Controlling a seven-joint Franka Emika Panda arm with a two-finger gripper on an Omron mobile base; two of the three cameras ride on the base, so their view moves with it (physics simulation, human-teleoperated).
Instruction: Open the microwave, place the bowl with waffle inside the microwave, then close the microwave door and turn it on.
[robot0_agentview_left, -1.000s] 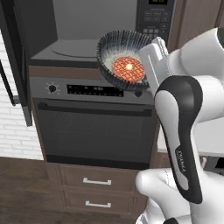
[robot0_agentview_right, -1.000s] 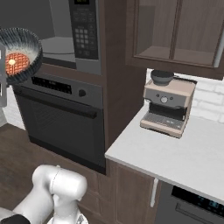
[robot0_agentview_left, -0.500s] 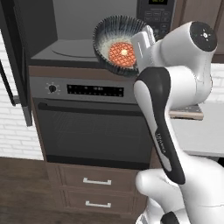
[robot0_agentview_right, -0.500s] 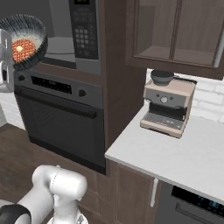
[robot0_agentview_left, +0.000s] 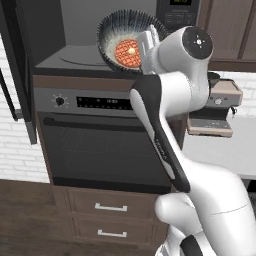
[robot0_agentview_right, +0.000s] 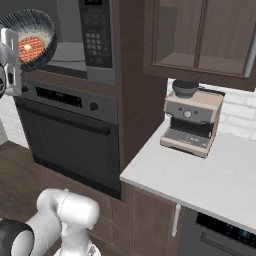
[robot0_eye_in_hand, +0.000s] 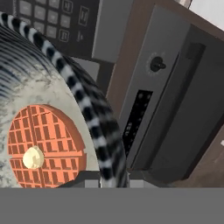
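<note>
We are holding the bowl (robot0_agentview_left: 129, 41), waffle (robot0_agentview_left: 127, 53) inside, tilted, claw (robot0_agentview_left: 148, 46) clenched on its rim, before the open microwave (robot0_agentview_left: 80, 35), upper centre.

From behind the arm on its left, your left base view looks forward and down past the white arm at the raised bowl (robot0_agentview_left: 129, 40), the open microwave (robot0_agentview_left: 85, 35) and the oven (robot0_agentview_left: 105, 145) beneath. Your right base view faces the same wall from the other side and shares that bowl, microwave and oven, adding the espresso machine (robot0_agentview_right: 192, 122) on the counter (robot0_agentview_right: 200, 175). Your hand view sits right against the bowl's rim, rolled, with the keypad (robot0_eye_in_hand: 52, 22) beyond.
</note>
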